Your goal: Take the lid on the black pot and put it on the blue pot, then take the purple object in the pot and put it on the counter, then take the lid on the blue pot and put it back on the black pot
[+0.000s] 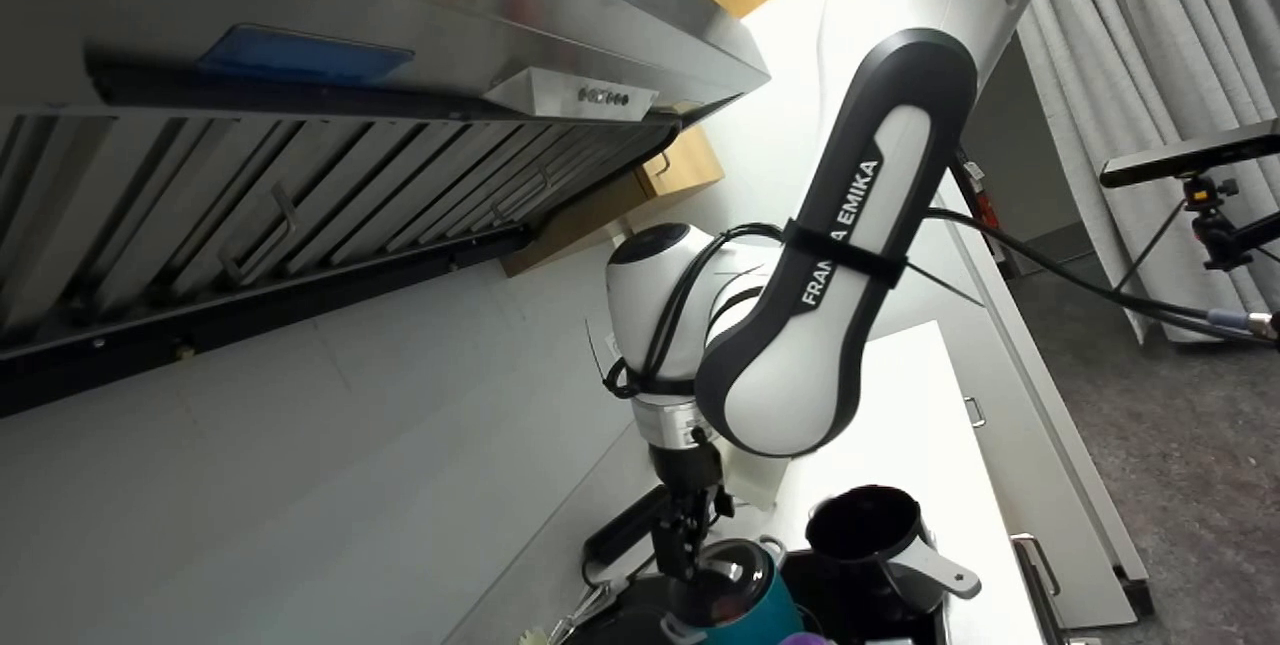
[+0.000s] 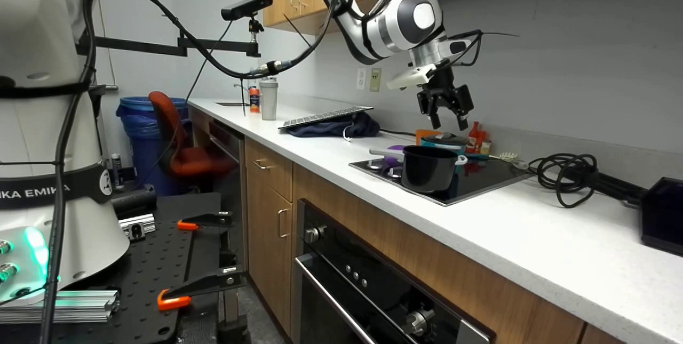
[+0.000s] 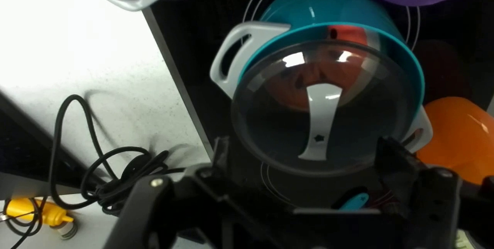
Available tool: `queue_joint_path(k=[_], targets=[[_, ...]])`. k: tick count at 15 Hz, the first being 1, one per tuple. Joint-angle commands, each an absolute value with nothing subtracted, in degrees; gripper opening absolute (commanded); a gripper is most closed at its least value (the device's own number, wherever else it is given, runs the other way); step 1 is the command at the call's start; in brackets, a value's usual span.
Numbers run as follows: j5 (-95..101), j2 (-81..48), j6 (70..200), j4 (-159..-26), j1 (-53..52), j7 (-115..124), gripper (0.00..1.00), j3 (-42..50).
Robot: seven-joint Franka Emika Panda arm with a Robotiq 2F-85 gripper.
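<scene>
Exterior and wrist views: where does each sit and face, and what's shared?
In an exterior view: near the robot's base, facing the black pot and wall beyond; base, arm and end effector show.
In an exterior view: higher than the counter, tilted, facing along it under the range hood; arm and end effector show.
Wrist view: on the arm, facing down at the lid over the blue pot; end effector's fingers show.
Both exterior views share the black pot and lid.

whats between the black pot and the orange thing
The blue pot, with the lid on it, stands between them; the wrist view shows it.
</scene>
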State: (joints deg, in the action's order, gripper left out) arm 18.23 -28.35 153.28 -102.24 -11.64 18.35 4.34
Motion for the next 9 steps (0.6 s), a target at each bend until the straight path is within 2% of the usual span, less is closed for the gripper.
queue_joint_path(k=[1,3,4,5,7,9], targets=[[16.0,-31.4,153.0,-98.4,-11.5,17.3,0.97,4.3],[15.5,-32.1,152.9,-97.7,-11.6,17.3,0.96,4.4],[15.3,-32.4,152.8,-97.4,-11.6,17.3,0.91,4.4],[15.2,-32.7,152.7,-97.0,-11.6,17.2,0.71,4.4],[14.9,-33.2,152.6,-96.5,-11.7,17.3,0.65,4.5],[14.8,-33.4,152.5,-96.0,-11.8,17.3,0.5,4.7]])
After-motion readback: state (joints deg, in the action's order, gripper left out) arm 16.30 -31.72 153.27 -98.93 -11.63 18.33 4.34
